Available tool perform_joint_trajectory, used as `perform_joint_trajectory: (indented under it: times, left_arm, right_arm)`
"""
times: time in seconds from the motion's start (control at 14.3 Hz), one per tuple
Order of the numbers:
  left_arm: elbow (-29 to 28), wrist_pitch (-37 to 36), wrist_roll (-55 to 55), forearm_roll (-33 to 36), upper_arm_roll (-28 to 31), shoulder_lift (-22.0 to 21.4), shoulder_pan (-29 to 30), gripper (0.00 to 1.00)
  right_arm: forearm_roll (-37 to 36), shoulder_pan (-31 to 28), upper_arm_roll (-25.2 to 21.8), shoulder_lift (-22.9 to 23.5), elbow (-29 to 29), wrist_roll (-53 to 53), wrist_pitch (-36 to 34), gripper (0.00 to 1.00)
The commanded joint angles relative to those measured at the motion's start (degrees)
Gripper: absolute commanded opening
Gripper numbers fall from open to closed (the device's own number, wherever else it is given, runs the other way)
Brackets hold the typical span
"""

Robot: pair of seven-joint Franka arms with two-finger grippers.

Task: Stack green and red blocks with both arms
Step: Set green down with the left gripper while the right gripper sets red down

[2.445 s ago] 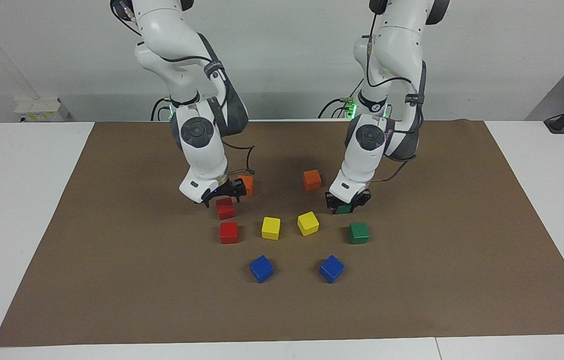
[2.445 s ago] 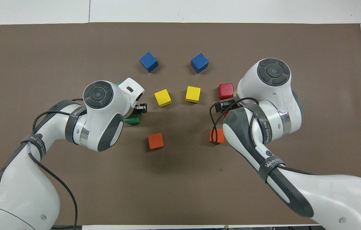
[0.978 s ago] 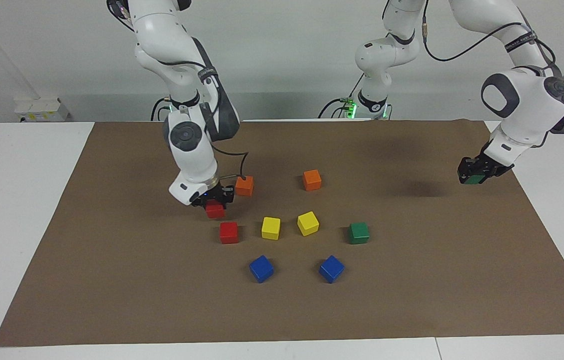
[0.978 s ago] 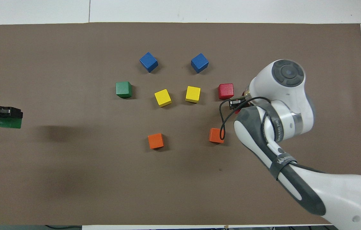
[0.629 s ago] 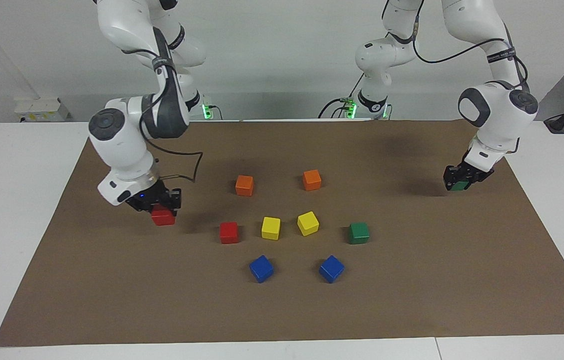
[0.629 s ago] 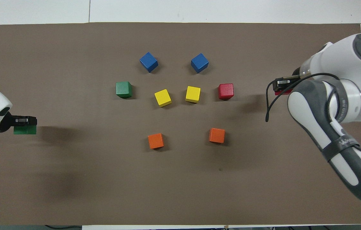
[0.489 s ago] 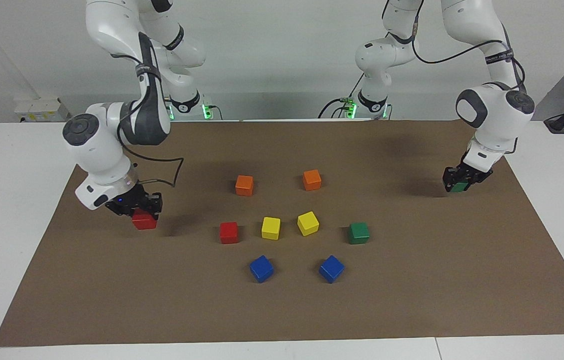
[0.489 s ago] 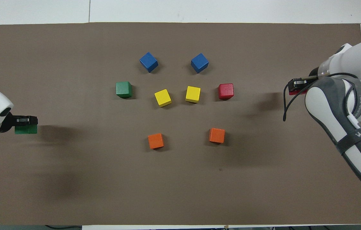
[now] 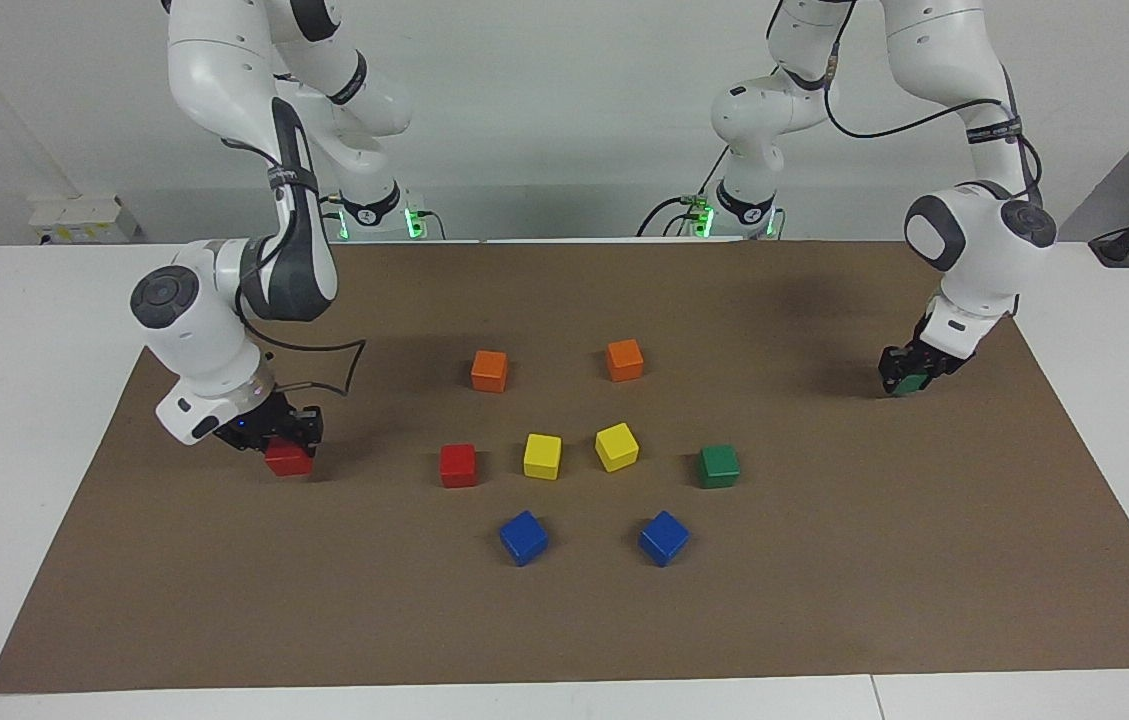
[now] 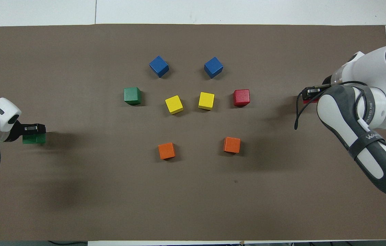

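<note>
Now left gripper [image 9: 907, 378] clamps green block [image 9: 912, 385]; right gripper [image 9: 276, 437] clamps red block [image 9: 288, 459].

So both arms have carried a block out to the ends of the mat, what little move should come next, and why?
Probably lower the blocks, open the fingers and let go. The right gripper has its red block low over the mat, and the left gripper its green block; neither is set down yet. Then each can fetch its match.

Two white jointed arms, dark grey joint sections, round grey caps, black cables looped alongside, small black two-finger grippers.
</note>
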Motion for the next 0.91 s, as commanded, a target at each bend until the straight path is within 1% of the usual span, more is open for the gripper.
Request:
perform_joint_trajectory:
  times: [0.0,0.14,0.49,0.56,0.63,0.77,0.84]
  left_arm:
    - [-1.06,2.65,-0.74,-0.65,0.18,1.17,-0.60,0.00]
    - [-0.97,3.88,-0.74,-0.65,0.18,1.88,-0.69,0.00]
    - [-0.71,3.80,0.05,-0.57,0.27,3.03,-0.77,0.00]
    - [-0.45,3.54,0.40,-0.56,0.27,3.29,-0.86,0.32]
    - [-0.27,3.27,0.49,-0.56,0.27,3.29,-0.95,0.99]
    - [2.18,0.56,1.80,-0.48,0.27,3.47,-0.95,1.00]
    - [4.89,-3.02,2.42,-0.48,0.18,3.47,-0.95,1.00]
  right_arm:
    - [-0.70,-0.43,0.24,0.20,-1.88,-0.82,2.09,0.00]
    - [-0.79,-0.43,0.23,0.38,-2.15,-1.78,2.44,0.00]
    - [-1.84,-1.04,0.23,1.00,-3.12,-1.88,2.71,0.00]
    - [-1.84,-0.87,0.23,1.00,-3.20,-1.79,2.79,0.00]
    - [-1.84,-0.78,0.15,1.00,-3.38,-1.79,2.79,0.00]
    - [-1.93,-0.78,0.15,1.00,-3.82,-1.79,3.06,0.00]
    - [-1.93,-0.69,0.15,1.00,-4.34,-1.79,3.67,0.00]
